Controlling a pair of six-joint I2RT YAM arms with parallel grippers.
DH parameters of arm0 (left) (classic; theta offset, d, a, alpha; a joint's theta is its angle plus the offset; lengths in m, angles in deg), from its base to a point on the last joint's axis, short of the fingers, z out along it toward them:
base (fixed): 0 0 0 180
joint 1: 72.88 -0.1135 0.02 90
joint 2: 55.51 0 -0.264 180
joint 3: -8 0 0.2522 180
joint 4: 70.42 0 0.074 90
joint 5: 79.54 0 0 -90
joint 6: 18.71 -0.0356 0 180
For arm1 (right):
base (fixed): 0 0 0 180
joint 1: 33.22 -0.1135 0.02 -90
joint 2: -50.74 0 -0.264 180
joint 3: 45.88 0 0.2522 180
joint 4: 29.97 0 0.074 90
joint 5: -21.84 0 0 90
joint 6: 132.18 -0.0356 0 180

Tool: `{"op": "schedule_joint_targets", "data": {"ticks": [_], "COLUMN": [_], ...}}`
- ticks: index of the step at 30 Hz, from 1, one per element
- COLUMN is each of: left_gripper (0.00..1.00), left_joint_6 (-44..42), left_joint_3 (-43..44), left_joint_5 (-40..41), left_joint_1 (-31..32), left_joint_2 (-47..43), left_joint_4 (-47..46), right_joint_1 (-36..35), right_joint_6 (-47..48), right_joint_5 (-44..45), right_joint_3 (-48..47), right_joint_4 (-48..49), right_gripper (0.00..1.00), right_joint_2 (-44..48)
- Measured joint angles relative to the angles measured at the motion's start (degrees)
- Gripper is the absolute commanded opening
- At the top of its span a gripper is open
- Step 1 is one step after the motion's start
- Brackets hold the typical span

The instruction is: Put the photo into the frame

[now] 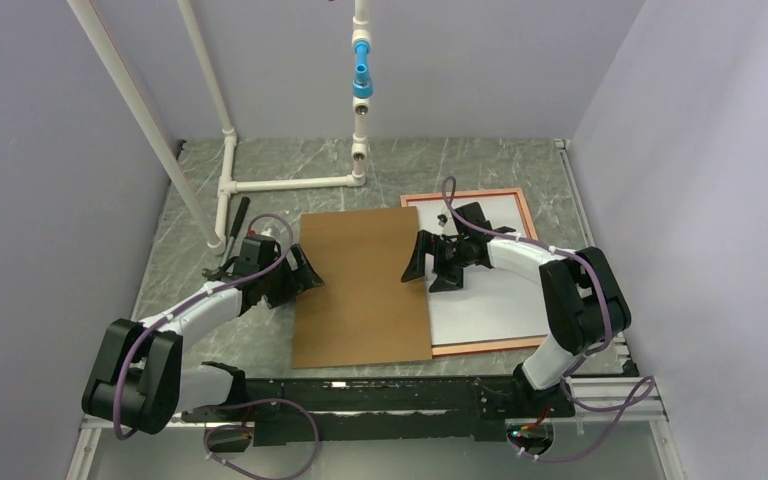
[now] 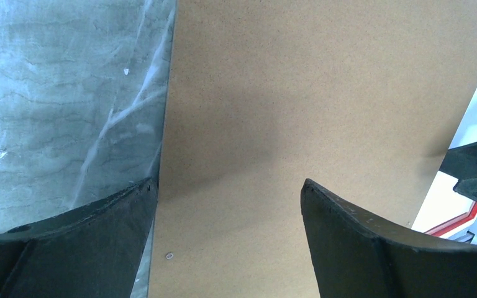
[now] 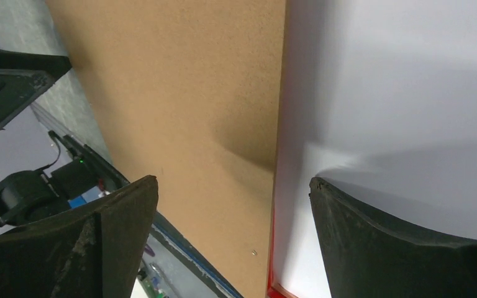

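The frame (image 1: 520,205) lies flat at the right of the table, its thin orange-red border showing. The photo (image 1: 485,305) lies inside it with its white face up; it also shows in the right wrist view (image 3: 397,93), with the red frame edge (image 3: 271,273) beside it. The brown backing board (image 1: 360,285) lies to the left, its right edge over the frame's left side. My left gripper (image 1: 305,272) is open at the board's left edge (image 2: 161,186). My right gripper (image 1: 428,268) is open, straddling the board's right edge (image 3: 276,155) and the photo.
A white pipe stand (image 1: 290,184) with a blue joint (image 1: 362,75) stands at the back of the marbled table (image 1: 190,250). A black tool (image 1: 232,225) lies by the pipe at the left. Grey walls close in both sides.
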Motion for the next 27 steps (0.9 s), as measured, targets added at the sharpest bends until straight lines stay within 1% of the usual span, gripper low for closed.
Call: {"op": "schedule_joint_targets", "data": {"ticks": [14,24,27], "left_gripper": [0.89,0.89,0.88], "left_joint_6": [0.20,0.28,0.44], "left_joint_3": [-0.57,-0.76,-0.76], "left_joint_5": [-1.51,-1.66,-1.68], "left_joint_1": [0.00,0.37,0.52], "left_joint_2": [0.72,1.77,2.27], "left_joint_4": [-2.05,-3.87,-4.81], "right_joint_1": [0.22,1.14,1.27], "right_joint_6": [-3.37,-5.81,-6.75], "right_joint_5": [-6.05,-7.30,-8.13], "right_joint_3": [0.00,0.00,0.00], "right_joint_4": [3.19,3.30,3.61], "right_gripper": [0.92,0.89,0.85], "right_joint_2": [-0.35,5.05,6.99]}}
